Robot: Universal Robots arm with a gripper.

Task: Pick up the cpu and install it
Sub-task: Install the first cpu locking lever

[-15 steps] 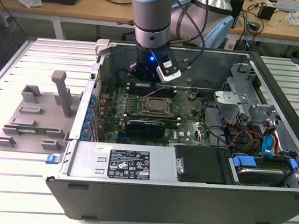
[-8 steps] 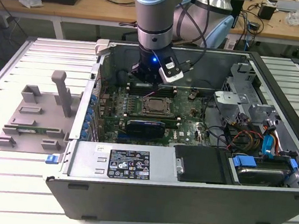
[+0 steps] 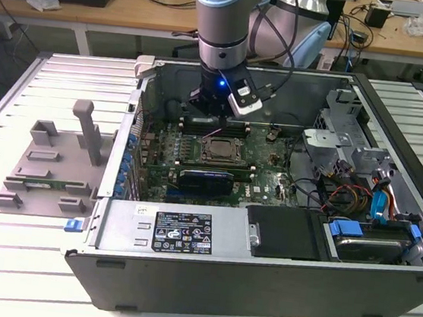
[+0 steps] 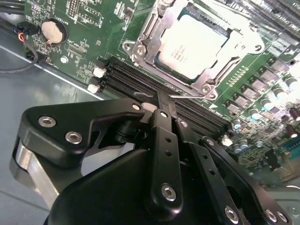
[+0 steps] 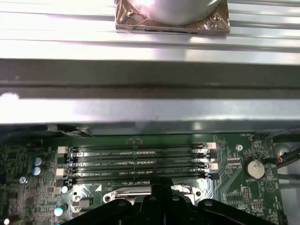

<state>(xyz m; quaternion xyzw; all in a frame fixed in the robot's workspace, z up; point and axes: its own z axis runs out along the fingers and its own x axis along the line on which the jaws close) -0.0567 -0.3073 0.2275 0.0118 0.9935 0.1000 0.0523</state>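
Note:
The cpu point(image 4: 197, 44), a flat square chip with a pale silvery top, lies inside the metal frame of the socket point(image 4: 140, 49) on the green motherboard. In the exterior view the socket point(image 3: 218, 150) sits mid-board inside the open computer case. My gripper point(image 4: 163, 101) hangs just above the board over the black memory slots point(image 4: 140, 79), beside the socket and apart from the chip. Its black fingers are shut together with nothing seen between them. In the exterior view the gripper point(image 3: 213, 127) is just behind the socket; in the first wrist view its fingers point(image 5: 159, 185) stand above the socket's edge.
The case's metal wall point(image 5: 150, 110) rises close behind the memory slots point(image 5: 140, 161). A coin battery point(image 4: 52, 30) sits near the slots. A black card point(image 3: 205, 179), the power supply point(image 3: 180, 231) and a drive cage with cables point(image 3: 361, 191) surround the board. A grey plastic tray point(image 3: 50, 163) lies at the exterior view's left.

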